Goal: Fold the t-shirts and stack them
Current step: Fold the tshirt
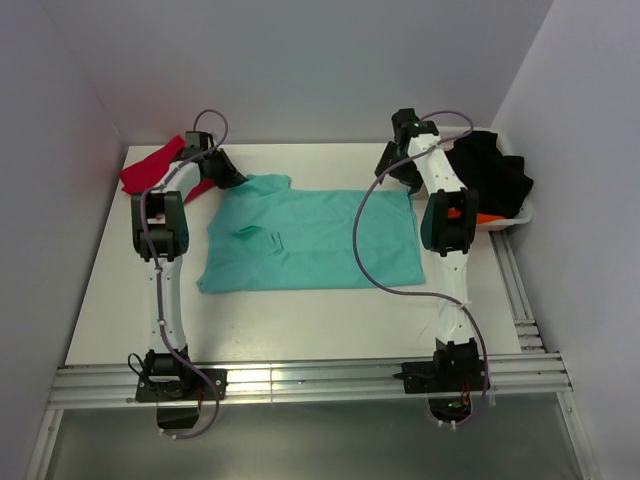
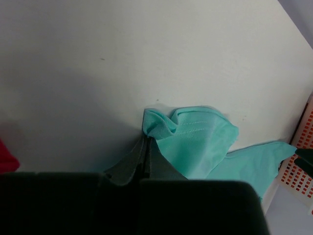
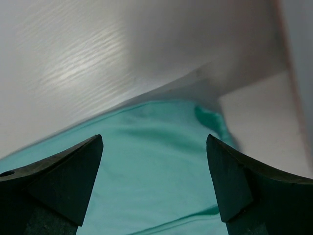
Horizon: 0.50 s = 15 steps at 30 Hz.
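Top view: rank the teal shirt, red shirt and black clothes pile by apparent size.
1. teal t-shirt: spread flat, clearly the largest.
2. black clothes pile.
3. red t-shirt: smallest as seen, but the left arm covers part of it, so 2 versus 3 is unsure.

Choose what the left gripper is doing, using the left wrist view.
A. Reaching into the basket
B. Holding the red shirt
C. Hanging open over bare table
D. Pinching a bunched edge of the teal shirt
D: the left gripper has its fingers closed together on a crumpled edge of the teal shirt, while the red shirt lies apart, untouched.
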Tool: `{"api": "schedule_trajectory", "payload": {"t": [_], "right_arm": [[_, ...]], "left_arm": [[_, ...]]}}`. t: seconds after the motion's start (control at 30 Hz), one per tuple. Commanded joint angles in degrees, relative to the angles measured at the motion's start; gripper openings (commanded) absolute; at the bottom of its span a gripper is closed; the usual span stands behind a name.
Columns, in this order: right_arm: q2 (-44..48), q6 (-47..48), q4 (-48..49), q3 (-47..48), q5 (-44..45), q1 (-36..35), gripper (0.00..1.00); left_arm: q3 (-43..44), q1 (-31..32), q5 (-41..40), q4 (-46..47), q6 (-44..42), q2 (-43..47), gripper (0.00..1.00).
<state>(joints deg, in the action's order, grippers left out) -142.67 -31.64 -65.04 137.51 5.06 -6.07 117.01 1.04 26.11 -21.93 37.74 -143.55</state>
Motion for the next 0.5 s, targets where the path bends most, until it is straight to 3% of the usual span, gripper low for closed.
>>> {"api": "schedule_trajectory", "payload": {"t": [0.0, 0.07, 0.27, 0.47], "right_arm": [[-1.7, 1.8, -3.5, 4.0, 12.8, 0.4, 0.93], [-2.1, 1.9, -4.4, 3.4, 17.6, 0.4, 0.93], [-2.6, 1.3, -2.8, 1.8, 17.3, 2.9, 0.91], [-3.8, 0.8, -1.7, 1.1, 16.6, 2.9, 0.8]], "left_arm": [[-2.5, -0.9, -3.4, -6.4, -4.2, 1.3, 0.0], [-2.8, -0.9, -3.3, -6.2, -4.3, 1.7, 0.0], [-2.5, -0.9, -3.0, -6.5, -4.3, 1.5, 0.0], [-1.7, -0.9, -2.7, -7.0, -4.2, 0.8, 0.0]]}}
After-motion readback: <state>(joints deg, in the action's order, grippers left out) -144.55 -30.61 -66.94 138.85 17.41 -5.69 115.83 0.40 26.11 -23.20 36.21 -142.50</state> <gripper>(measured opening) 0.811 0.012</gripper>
